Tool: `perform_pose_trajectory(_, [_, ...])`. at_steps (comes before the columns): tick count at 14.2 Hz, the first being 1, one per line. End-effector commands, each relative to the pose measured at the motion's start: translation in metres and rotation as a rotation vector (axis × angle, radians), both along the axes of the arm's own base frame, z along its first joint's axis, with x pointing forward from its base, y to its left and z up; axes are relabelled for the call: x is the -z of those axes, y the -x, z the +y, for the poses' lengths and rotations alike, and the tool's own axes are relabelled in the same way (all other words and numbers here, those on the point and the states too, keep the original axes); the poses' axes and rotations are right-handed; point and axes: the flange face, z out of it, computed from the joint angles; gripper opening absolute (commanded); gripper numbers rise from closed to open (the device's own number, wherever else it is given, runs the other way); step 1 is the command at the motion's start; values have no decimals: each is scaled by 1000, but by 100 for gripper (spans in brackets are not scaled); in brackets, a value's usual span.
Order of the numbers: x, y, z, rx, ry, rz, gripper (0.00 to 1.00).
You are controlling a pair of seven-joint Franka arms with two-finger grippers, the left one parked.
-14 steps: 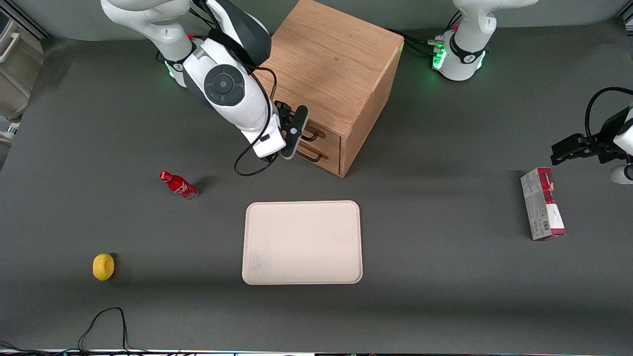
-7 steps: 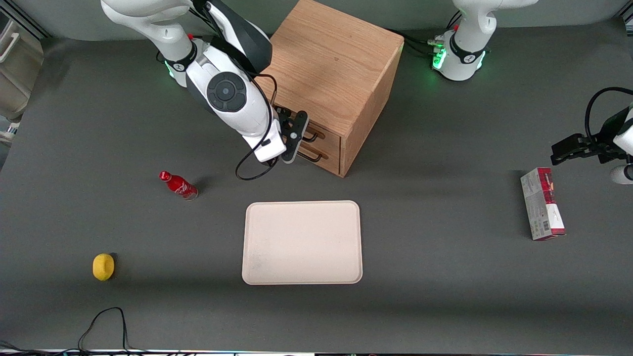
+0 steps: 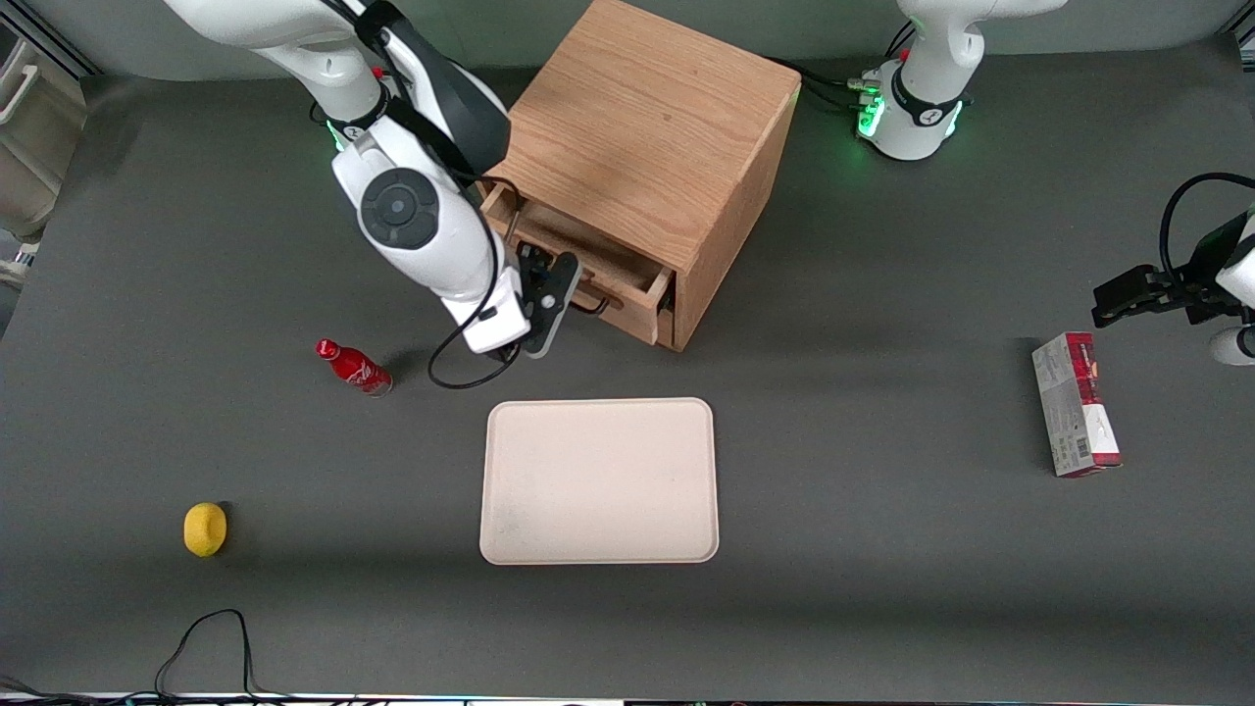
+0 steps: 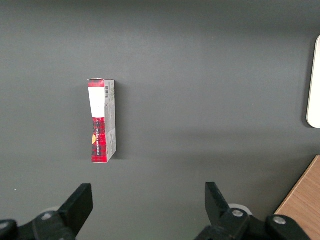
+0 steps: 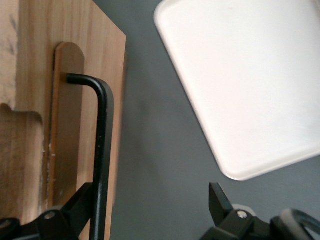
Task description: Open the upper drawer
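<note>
Upper centre of front view: my gripper (image 3: 559, 284) fingers sit apart, merely hooking the upper drawer (image 3: 627, 292) handle (image 5: 102, 150), so a skewed pull could slip off.

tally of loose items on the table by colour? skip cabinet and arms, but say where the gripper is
Red: 2, bottle, carton
Yellow: 1, lemon-like object
Cream: 1, tray
Total: 4
Gripper is at the upper drawer handle, drawer partly pulled out.

Light-oak upper drawer (image 3: 588, 270), black gripper (image 3: 545, 297), cream tray (image 3: 599, 480), red bottle (image 3: 353, 366)
</note>
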Motion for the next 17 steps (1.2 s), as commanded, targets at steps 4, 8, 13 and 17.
perform_pose_trajectory(4, [-3,-67,-43,21,1,-67,100])
perform_pose_trajectory(8, [-21,-90,-74,87,17,-91,100])
perform_pose_trajectory(13, [-139,-135,-216,337,131,-243,100])
perform_pose_trajectory(17, [-183,-123,-297,557,7,-194,100])
